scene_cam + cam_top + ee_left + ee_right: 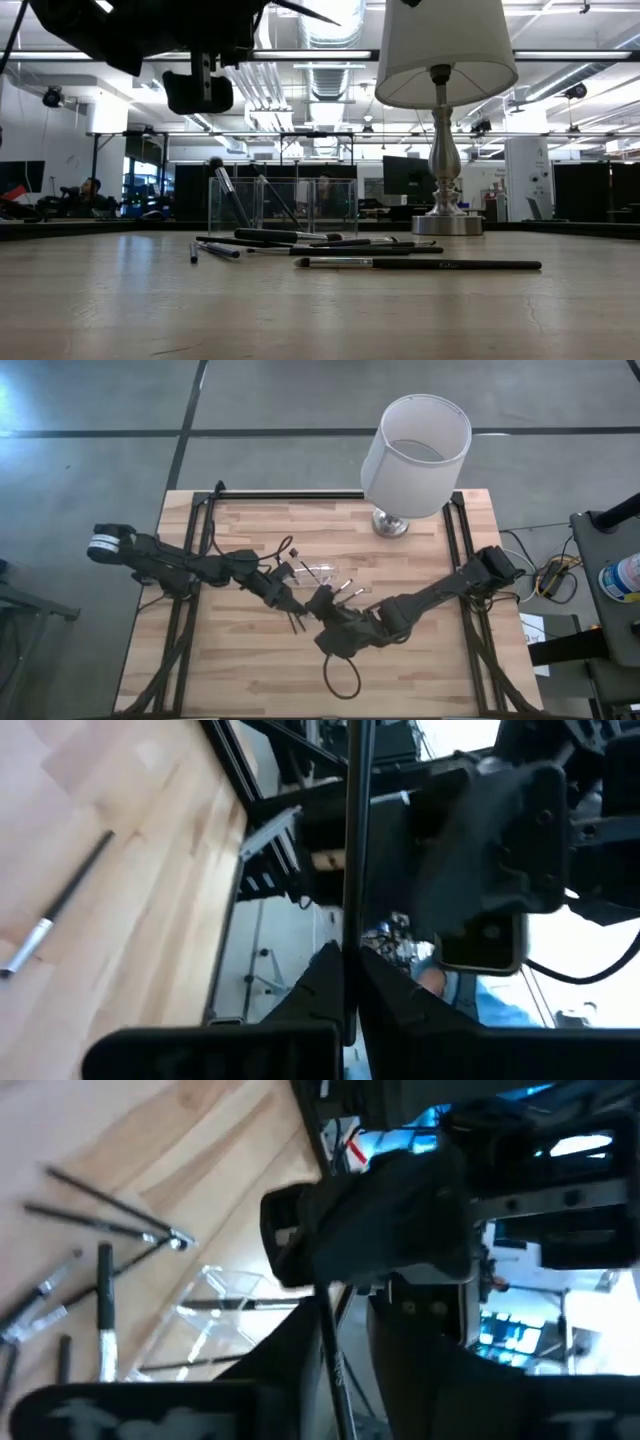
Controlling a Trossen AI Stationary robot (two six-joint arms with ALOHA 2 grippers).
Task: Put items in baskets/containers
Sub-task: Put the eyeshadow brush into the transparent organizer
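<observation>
Handover above the desk (250, 680): left gripper (345, 960) jaws clamp the stick (352, 840); right gripper (330, 1315) jaws part. Carry it toward 12 o'clock, over the clear tray (283, 205), before release.

One clear plastic tray (283, 205), one white drum-shaded lamp (414, 455), two dark arms, roughly ten thin black sticks (418, 264); exact count unclear.
</observation>
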